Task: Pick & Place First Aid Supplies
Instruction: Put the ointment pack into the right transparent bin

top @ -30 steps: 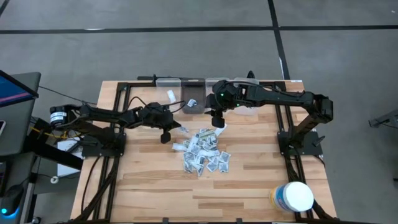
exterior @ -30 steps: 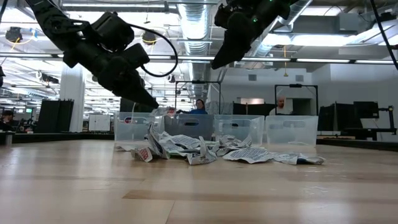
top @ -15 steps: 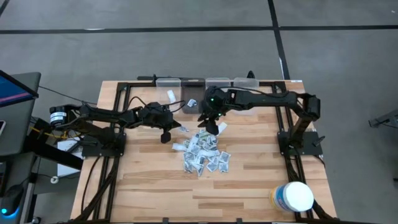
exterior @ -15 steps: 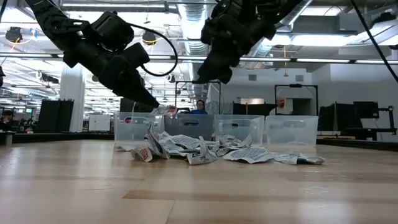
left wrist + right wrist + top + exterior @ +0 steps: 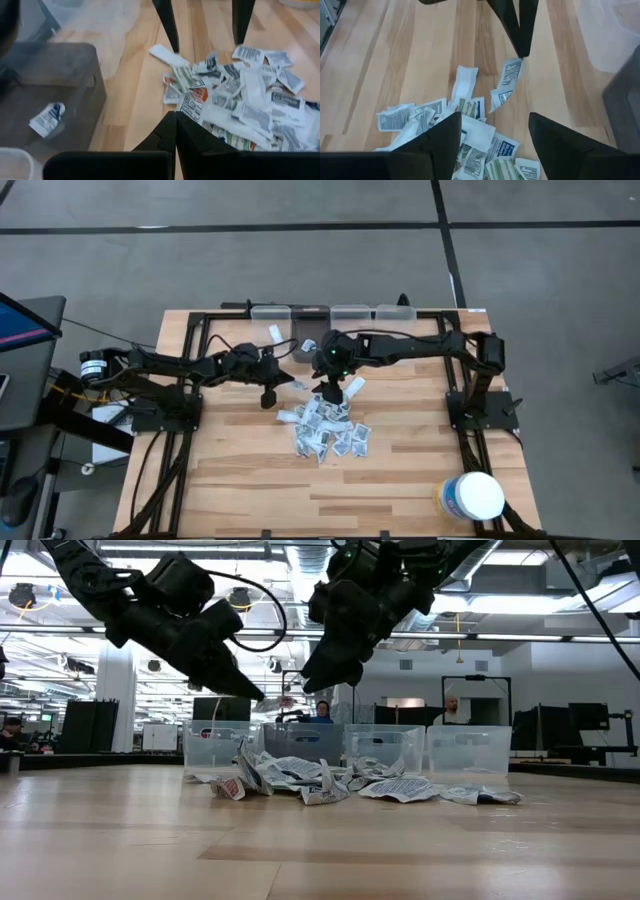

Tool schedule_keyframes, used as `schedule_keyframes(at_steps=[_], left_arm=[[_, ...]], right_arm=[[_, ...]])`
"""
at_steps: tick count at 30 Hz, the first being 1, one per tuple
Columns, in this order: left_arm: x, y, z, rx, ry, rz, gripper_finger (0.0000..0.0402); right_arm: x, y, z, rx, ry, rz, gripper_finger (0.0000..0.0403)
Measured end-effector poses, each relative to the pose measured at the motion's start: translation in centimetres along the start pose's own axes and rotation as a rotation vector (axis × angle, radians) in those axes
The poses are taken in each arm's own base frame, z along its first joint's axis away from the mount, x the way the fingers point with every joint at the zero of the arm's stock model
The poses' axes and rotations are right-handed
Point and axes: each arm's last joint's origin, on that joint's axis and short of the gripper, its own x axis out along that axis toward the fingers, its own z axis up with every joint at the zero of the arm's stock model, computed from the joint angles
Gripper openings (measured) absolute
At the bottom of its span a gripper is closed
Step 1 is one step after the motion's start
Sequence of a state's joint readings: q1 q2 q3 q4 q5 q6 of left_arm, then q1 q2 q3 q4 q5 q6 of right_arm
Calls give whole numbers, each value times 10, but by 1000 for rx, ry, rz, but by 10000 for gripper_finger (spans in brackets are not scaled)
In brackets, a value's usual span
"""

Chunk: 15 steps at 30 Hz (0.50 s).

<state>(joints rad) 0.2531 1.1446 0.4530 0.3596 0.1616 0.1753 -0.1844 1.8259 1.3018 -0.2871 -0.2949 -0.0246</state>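
White packets (image 5: 325, 425) lie heaped mid-table, in front of the bins (image 5: 330, 315); the right gripper (image 5: 330, 387) hangs over the heap's far edge, fingers spread; best to drop straight onto one loose outlying packet, not the tangle; the left gripper (image 5: 268, 392), fingers pressed together, waits beside.

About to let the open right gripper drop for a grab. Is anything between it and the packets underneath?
Nothing visible. The right gripper hangs open directly over the pile of packets, only air between. The shut left gripper is off to the pile's side, outside the descent path.
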Motion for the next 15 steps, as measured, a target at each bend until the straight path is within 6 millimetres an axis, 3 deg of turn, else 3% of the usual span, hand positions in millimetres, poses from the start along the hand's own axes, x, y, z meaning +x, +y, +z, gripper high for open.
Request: schedule_keyframes(at_steps=[15], left_arm=[[-1, 3, 15, 24, -149, 32, 5]], right_arm=[[0, 0, 3, 16, -32, -9, 219]])
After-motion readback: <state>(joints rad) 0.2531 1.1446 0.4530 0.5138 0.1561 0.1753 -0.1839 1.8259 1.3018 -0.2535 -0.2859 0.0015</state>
